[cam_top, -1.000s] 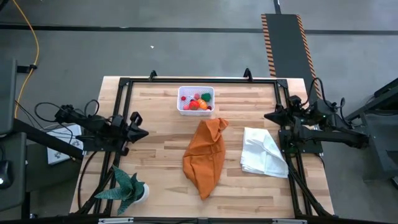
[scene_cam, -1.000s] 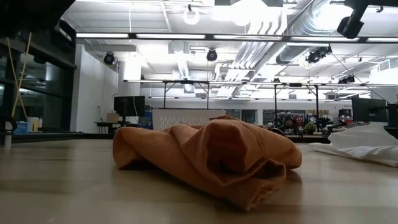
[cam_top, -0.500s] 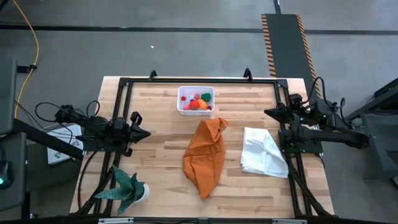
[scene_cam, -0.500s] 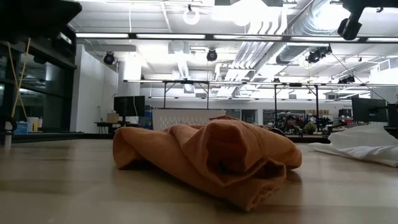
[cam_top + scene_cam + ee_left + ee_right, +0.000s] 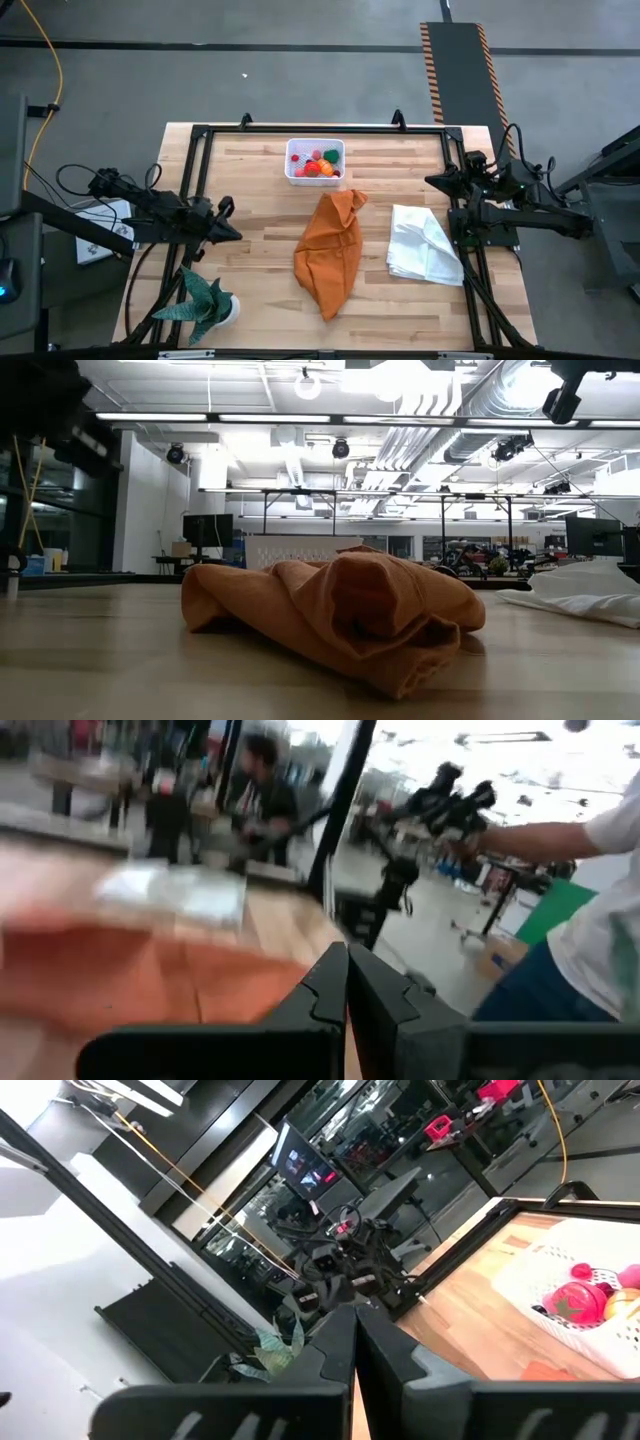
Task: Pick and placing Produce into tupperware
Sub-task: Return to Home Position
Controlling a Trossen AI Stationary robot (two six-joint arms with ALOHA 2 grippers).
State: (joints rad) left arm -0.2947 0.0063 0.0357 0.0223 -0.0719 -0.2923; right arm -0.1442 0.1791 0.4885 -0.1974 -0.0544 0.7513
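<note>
a: where's the tupperware (image 5: 315, 162)?
b: on the table (image 5: 250, 190), upright, at the 12 o'clock edge. the produce (image 5: 320, 167) sits inside it: mostly red, some orange, a green bit, some pink. pieces too small to count.
a: left gripper (image 5: 232, 234)?
b: 9 o'clock side, by the side rail, tip aimed toward 3 o'clock. well apart from the tupperware. jaws pressed together, holding no produce.
a: right gripper (image 5: 432, 184)?
b: 3 o'clock side, tip aimed toward 9 o'clock. jaws together as well. it's near the far corner of the white cloth (image 5: 425, 245); but well above it, not touching.
a: other stuff on the table?
b: orange cloth (image 5: 332, 250), crumpled, from the middle down toward 6 o'clock. its far end lies just beside the tupperware. the white cloth is at 4 o'clock, near the orange one but apart from it. spiky potted plant (image 5: 207, 303) at the 7 o'clock corner, near the left arm.
a: anyone around?
b: a person (image 5: 600, 910) in a white top beyond the table, blurred in the left wrist view.
</note>
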